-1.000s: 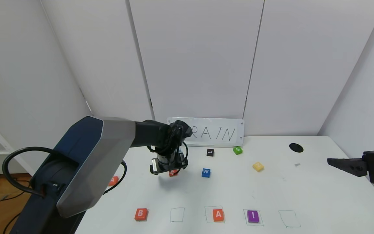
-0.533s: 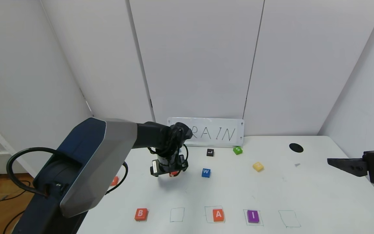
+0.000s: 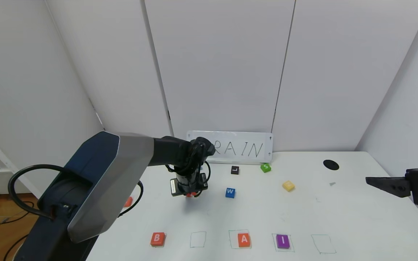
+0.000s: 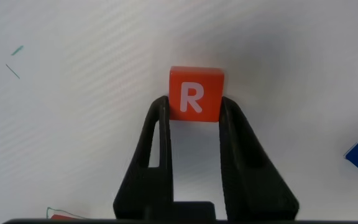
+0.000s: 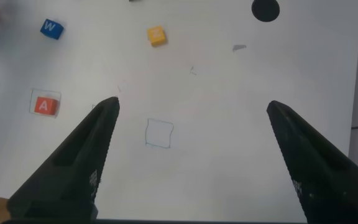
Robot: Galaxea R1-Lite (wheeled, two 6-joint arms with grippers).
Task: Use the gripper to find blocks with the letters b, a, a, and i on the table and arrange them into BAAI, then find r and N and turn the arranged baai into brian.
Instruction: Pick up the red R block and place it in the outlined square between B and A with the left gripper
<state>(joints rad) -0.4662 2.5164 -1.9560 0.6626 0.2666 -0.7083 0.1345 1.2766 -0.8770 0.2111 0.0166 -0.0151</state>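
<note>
My left gripper (image 3: 191, 194) is shut on the orange-red R block (image 4: 194, 94), which sits between its fingertips over the white table (image 3: 339, 214) at mid-left. On the front row lie the orange-red B (image 3: 157, 239), an A (image 3: 244, 239) and the purple I (image 3: 282, 241). Another orange-red block (image 3: 128, 201) shows partly behind my left arm, its letter hidden. The pale yellow N (image 3: 288, 186) lies at the mid-right and also shows in the right wrist view (image 5: 156, 35). My right gripper (image 3: 372, 180) is open and empty at the right edge.
Pen-drawn outlines stand free between B and A (image 3: 197, 239) and right of I (image 3: 323, 243). Blue W (image 3: 230, 192), black L (image 3: 234, 170) and green S (image 3: 265, 167) lie behind. A lettered sign (image 3: 245, 148) leans on the wall. A black hole (image 3: 331, 164) is at the far right.
My left gripper has closed on the R block. The right arm and the other blocks have not moved.
</note>
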